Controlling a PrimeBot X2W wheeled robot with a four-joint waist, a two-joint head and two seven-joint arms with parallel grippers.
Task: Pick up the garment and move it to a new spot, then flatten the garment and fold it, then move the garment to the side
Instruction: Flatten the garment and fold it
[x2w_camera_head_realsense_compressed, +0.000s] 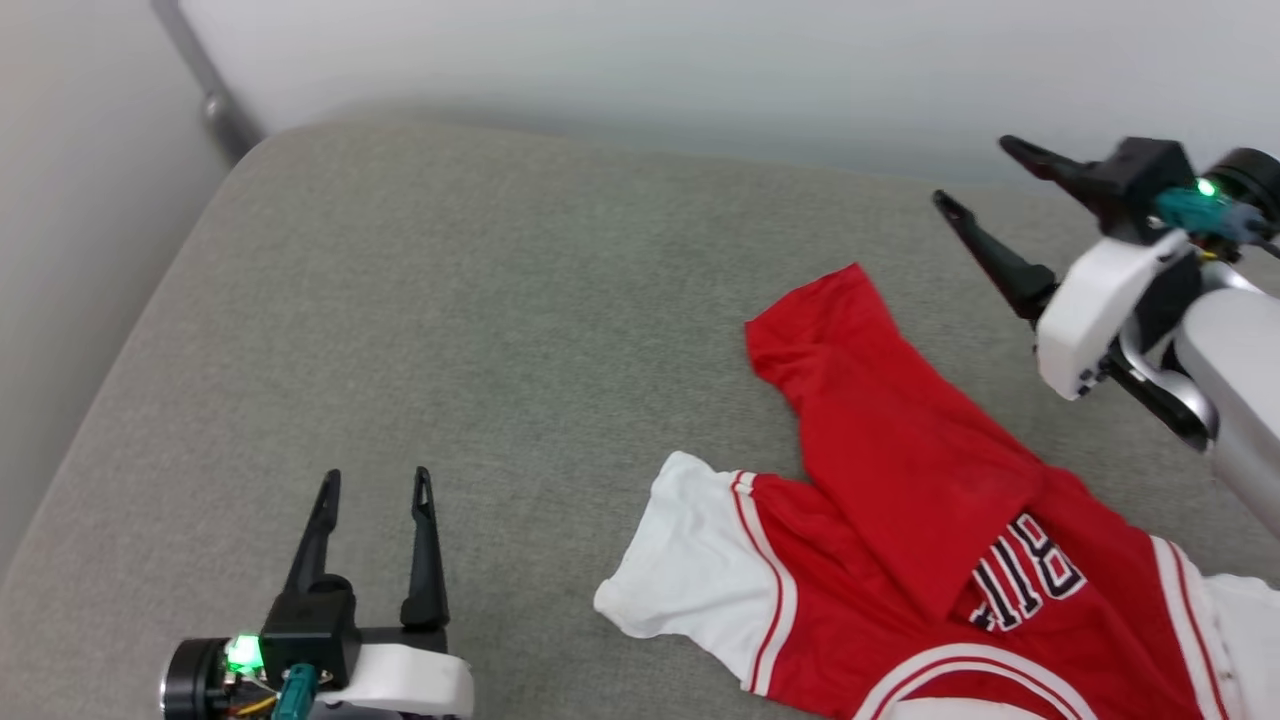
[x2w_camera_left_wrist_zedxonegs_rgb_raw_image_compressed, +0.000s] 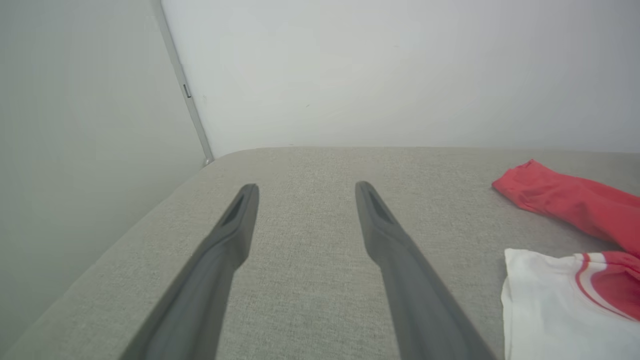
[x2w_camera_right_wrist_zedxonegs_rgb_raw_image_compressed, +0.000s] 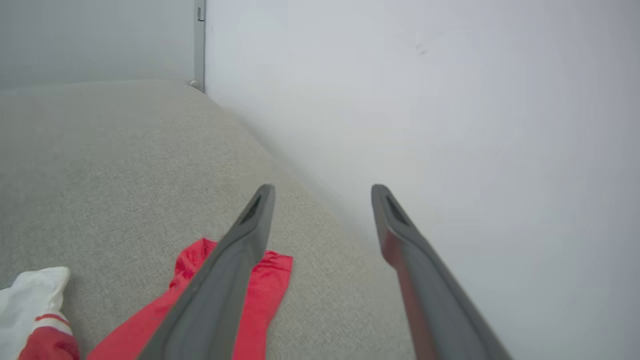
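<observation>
The right gripper is spread wide and empty, and hangs above the far red corner of the garment. In the right wrist view that corner lies under its left finger, not touching. The left gripper is also parted and empty, raised over bare grey cushion, well apart from the white sleeve.

The T-shirt lies at the near right of the cushion. It is rumpled, with a red flap thrown across its lettered chest and one side running off the head view. I judge that flattening is the step in hand, with nothing folded yet. The next move calls for the right gripper to drop onto that far corner, pinch it thin and draw the flap clear.

The right forearm comes in from the right edge, raised, fingers aimed towards the wall. The left fingers point straight ahead
</observation>
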